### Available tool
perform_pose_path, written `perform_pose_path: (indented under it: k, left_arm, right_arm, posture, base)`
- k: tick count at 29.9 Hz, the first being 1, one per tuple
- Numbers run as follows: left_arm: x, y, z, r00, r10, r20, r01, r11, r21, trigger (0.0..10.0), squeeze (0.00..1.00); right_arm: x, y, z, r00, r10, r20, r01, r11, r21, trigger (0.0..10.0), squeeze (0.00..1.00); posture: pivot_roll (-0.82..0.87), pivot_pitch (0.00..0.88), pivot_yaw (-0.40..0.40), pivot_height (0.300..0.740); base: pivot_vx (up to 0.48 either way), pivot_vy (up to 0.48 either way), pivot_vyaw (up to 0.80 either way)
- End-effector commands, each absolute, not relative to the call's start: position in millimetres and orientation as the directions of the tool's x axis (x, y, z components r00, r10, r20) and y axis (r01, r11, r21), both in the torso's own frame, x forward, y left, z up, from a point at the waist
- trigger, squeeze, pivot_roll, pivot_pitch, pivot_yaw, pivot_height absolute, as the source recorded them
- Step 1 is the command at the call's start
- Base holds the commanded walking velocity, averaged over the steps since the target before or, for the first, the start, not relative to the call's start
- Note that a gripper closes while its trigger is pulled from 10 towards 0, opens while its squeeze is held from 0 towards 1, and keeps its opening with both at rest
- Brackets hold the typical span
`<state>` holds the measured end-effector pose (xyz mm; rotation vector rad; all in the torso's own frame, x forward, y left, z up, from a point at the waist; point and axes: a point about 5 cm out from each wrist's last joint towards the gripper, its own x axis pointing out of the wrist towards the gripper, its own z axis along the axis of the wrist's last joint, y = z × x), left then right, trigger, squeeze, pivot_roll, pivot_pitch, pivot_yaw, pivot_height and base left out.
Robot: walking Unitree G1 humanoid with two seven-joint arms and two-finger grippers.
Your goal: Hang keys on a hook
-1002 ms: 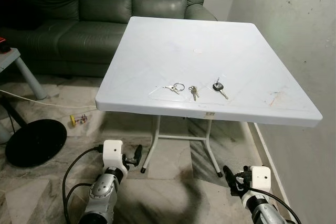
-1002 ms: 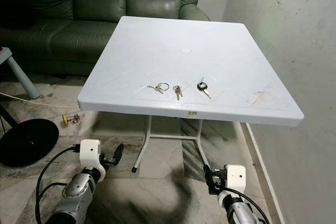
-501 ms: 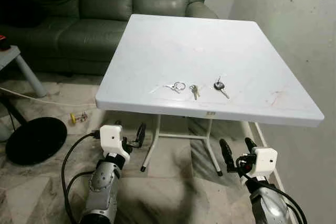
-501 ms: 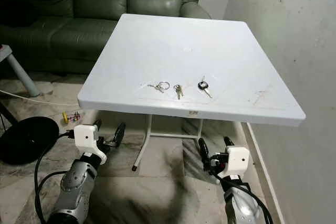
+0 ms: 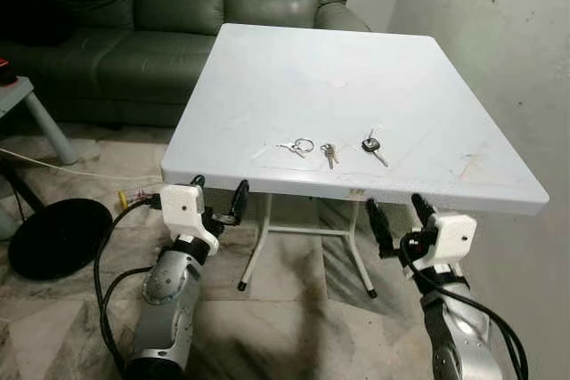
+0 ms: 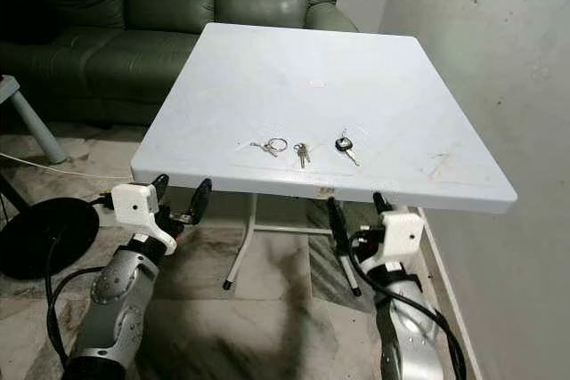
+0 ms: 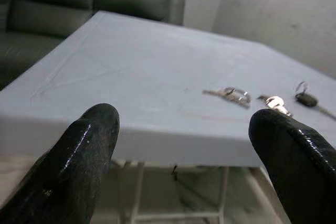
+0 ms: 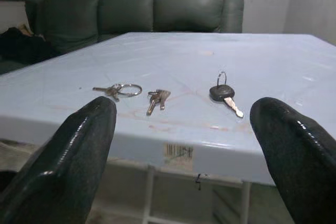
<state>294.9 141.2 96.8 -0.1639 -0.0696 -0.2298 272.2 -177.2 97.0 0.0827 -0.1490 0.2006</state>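
A white square folding table (image 5: 294, 77) stands in the middle of the frame, with a dark green sofa (image 5: 134, 33) behind it in the upper left and a pale wall (image 5: 499, 33) on the right side. Three sets of keys lie in a row near the front edge of the table. The first is a key on a round ring (image 5: 297, 147), a little left of the center. Just beside it to the right is a small bunch of silver keys (image 5: 329, 155). Further right lies a key with a black head (image 5: 371, 147). All three rest flat on the table top and do not touch each other.

The left gripper (image 5: 216, 201) is in the lower left of the frame, in front of the front edge of the table and a little higher than its top, and its two black fingers (image 7: 79, 156) are spread wide with nothing between them. The right gripper (image 5: 396, 217) is in the lower right, also in front of the front edge and higher than the table top, and its fingers (image 8: 79, 150) are likewise spread apart and hold nothing. Both grippers are well apart from the keys.

On the marble floor (image 5: 294, 309) at the left edge lies a round black disc (image 5: 58, 238), and a grey table leg (image 5: 40, 122) stands above it.
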Motion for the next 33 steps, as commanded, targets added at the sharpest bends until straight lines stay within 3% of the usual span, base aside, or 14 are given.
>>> perform_pose_path:
  k: [1, 11, 33]
  left_arm:
    - [297.2, 141.4, 103.2, 0.974, -0.208, 0.085, 0.219, 0.965, -0.145, 10.0, 0.00]
    - [300.4, 143.5, 107.8, 0.983, -0.178, 0.046, 0.182, 0.977, -0.113, 10.0, 0.00]
    - [290.0, 131.7, 88.8, 0.980, -0.199, -0.025, 0.194, 0.970, -0.145, 10.0, 0.00]
  right_arm:
    - [276.0, -177.0, 103.6, 0.971, 0.188, 0.148, -0.195, 0.980, 0.034, 10.0, 0.00]
    - [277.7, -172.2, 112.4, 0.970, 0.194, 0.143, -0.201, 0.979, 0.036, 10.0, 0.00]
    - [271.0, -172.6, 99.6, 0.980, 0.177, 0.092, -0.181, 0.983, 0.035, 10.0, 0.00]
  posture:
    - [0.07, 0.019, -0.055, 0.740]
    - [0.08, 0.021, -0.056, 0.740]
    - [0.08, 0.017, -0.057, 0.740]
  base:
    - [0.000, 0.000, 0.00]
    - [0.000, 0.000, 0.00]
    - [0.255, 0.000, 0.00]
